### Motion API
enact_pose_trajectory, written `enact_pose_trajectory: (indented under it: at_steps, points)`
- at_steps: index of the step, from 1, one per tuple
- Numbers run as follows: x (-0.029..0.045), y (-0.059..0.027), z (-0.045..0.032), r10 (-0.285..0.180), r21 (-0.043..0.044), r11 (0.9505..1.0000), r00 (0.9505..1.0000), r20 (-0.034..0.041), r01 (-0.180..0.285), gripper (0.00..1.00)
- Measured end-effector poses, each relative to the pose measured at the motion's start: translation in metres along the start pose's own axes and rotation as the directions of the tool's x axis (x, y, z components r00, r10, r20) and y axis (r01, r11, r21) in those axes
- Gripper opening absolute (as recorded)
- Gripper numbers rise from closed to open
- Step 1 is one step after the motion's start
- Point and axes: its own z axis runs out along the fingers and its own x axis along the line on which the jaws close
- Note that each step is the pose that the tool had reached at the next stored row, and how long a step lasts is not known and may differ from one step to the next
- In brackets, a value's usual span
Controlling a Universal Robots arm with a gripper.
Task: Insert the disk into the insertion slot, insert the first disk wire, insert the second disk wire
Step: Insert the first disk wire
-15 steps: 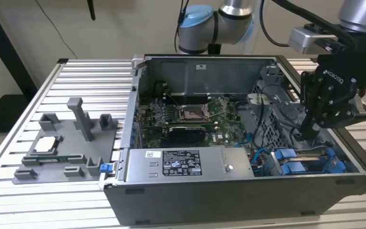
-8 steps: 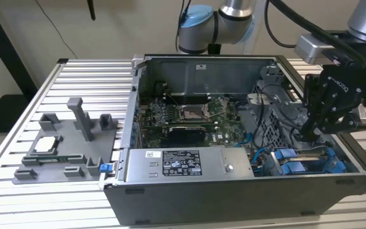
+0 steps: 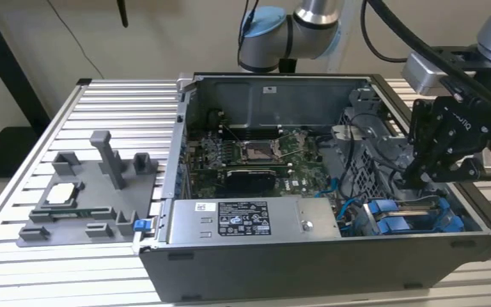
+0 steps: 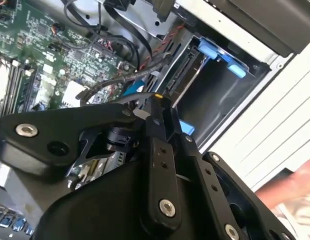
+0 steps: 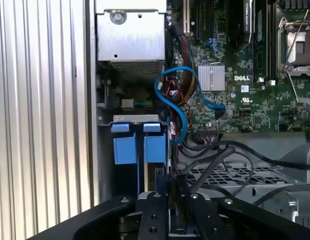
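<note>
We find the black, bar-linked gripper (image 3: pixel 420 179) reaching down into the open grey sheet-metal computer case (image 3: pixel 314 268), at the corner toward the exterior view's right. In the second wrist view it hangs just beside the insertion slot (image 4: pixel 220 100), a dark rectangular bay with bright blue plastic tabs at its mouth. No disk can be made out in that bay.

The jaws are closed. A black braided wire (image 4: pixel 115 82) passes close by the gripper.

In the first wrist view a glossy blue cable (image 5: pixel 183 120) loops between the bay and the green motherboard (image 5: pixel 245 85). A silver power-supply box (image 5: pixel 130 42) lies alongside. The case rests on a ribbed aluminium table (image 3: pixel 100 102), with a grey moulded fixture (image 3: pixel 84 198) well apart from the gripper.
</note>
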Motion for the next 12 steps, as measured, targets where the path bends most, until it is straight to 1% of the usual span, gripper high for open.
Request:
enact_pose_trajectory:
  at_steps: [5, 9, 12]
  points:
    - [0.0025, -0.0012, 0.0006, -0.001, 0.0004, 1.0000, 1.0000, 0.0002, 0.001, 0.00]
    - [0.0048, -0.0014, 0.0012, -0.017, 0.0059, 0.9998, 0.9999, -0.0009, 0.017, 0.00]
    - [0.0051, -0.0014, 0.0013, -0.035, 0.0055, 0.9994, 0.9994, -0.0069, 0.035, 0.00]
